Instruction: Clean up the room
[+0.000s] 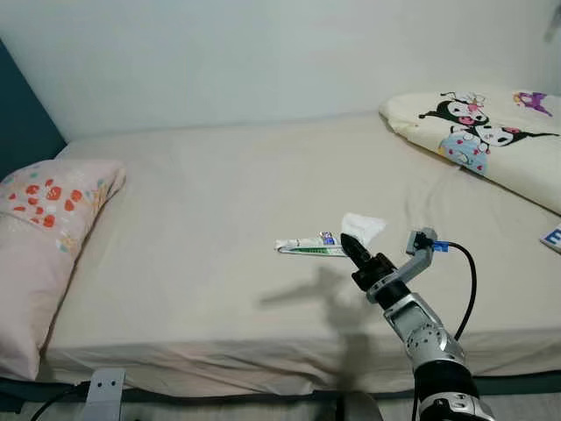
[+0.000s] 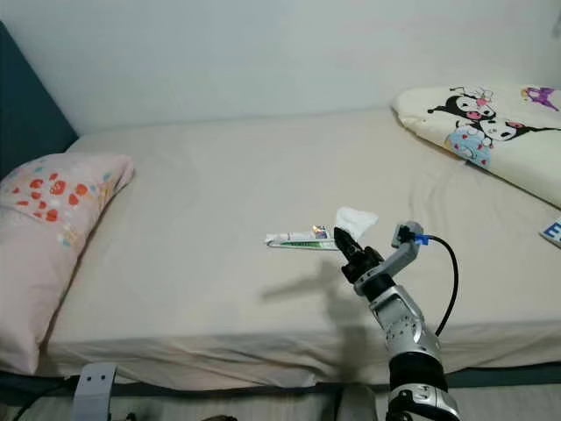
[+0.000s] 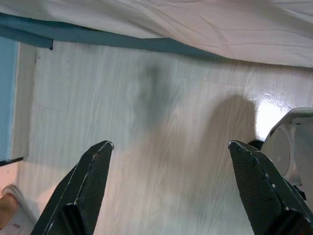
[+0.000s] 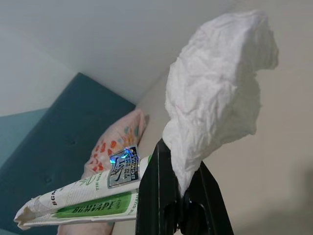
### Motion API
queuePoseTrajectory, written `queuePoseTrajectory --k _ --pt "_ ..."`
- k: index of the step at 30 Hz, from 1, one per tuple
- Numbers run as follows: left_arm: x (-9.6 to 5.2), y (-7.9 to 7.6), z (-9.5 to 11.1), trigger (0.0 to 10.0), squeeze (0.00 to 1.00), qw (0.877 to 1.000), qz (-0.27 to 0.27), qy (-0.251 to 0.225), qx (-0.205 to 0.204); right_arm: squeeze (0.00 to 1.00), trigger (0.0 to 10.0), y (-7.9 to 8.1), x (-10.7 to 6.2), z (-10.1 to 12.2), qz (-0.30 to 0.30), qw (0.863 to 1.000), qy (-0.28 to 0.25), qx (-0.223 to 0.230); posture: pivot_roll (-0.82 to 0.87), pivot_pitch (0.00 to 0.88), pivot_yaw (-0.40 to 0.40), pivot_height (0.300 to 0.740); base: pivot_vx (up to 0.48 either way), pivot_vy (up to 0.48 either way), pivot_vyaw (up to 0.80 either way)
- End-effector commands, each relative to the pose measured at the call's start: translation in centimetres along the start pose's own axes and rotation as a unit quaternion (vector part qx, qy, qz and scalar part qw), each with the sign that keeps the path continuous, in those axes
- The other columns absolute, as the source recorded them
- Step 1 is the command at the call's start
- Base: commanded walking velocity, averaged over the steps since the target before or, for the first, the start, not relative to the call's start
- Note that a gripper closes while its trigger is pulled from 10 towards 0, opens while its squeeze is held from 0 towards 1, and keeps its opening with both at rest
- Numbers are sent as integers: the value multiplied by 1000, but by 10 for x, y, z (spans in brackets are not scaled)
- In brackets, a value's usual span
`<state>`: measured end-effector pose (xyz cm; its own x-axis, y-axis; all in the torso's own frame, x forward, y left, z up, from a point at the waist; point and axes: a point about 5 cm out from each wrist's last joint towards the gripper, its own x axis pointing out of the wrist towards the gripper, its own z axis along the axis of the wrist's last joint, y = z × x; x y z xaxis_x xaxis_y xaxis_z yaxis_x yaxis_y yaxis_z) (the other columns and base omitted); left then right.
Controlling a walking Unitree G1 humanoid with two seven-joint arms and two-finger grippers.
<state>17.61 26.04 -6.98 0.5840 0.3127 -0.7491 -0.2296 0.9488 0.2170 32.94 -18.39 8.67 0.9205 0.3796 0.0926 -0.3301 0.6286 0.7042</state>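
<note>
1. Head views: the right gripper [image 1: 352, 247], arm stretched up over the beige-sheeted bed [image 1: 219, 202], holds up the crumpled white tissue [image 1: 362, 226] beside the white-and-green toothpaste tube [image 1: 308, 246].
2. Right wrist view: its fingers are pinched closed on the tissue; carrying it away seems next.
3. Left wrist view: the left gripper [image 3: 171, 188] hangs spread wide, empty, above the pale wooden floor [image 3: 161, 122].

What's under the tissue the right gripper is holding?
The right gripper has its fingers shut on the tissue and a toothpaste box together, over the bed. They do not touch the sheet.
</note>
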Motion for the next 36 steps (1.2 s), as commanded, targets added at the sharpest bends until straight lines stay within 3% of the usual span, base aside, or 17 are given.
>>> queuePoseTrajectory --k 1,9,17,19,20,24,25,27,28,29,34,36 --pt "-2 1 -11 10000 0 1000 1 20 7 0 0 -4 -4 -13 -15 1000 25 -2 -77 85 73 674 0 0 0" --pt "-3 -2 -17 10000 0 999 -8 37 19 0 0 -27 -27 -36 -86 993 75 -28 -88 91 79 703 -300 0 0" --pt "-3 -6 -14 10000 0 999 -14 32 23 0 0 -54 -62 -59 -179 974 127 -51 -87 94 76 727 -240 0 0" --pt "-3 -8 -14 10000 0 999 -18 33 29 0 0 -69 -88 -73 -236 957 158 -56 -91 93 78 737 0 0 0" --pt "-3 -8 -14 10000 0 999 -18 33 29 0 0 -69 -88 -73 -236 957 158 -56 -91 93 78 737 0 0 0" --pt "-5 -12 -22 10000 0 998 -30 44 38 0 0 -82 -134 -102 -314 924 212 -48 -94 71 73 740 0 0 0" --pt "-5 -12 -22 10000 0 998 -30 44 38 0 0 -82 -134 -102 -314 924 212 -48 -94 71 73 740 0 0 0" --pt "-6 -14 -26 10000 0 997 -32 51 43 0 0 -85 -152 -114 -348 912 217 -14 -93 61 68 740 0 0 0" --pt "-6 -15 -28 10000 0 997 -33 55 44 0 3569 -85 -159 -118 -354 908 222 -14 -95 55 64 740 0 0 0" --pt "-7 -16 -30 10000 0 997 -37 60 42 0 10000 -86 -171 -125 -370 898 239 -16 -95 49 59 740 0 0 0" --pt "-8 -22 -32 10000 0 996 -46 67 33 0 10000 -87 -195 -136 -411 873 262 -21 -99 38 53 740 0 0 403" --pt "-8 -23 -32 10000 0 996 -48 68 31 0 10000 -88 -197 -137 -416 870 264 -22 -99 36 52 740 0 0 794"
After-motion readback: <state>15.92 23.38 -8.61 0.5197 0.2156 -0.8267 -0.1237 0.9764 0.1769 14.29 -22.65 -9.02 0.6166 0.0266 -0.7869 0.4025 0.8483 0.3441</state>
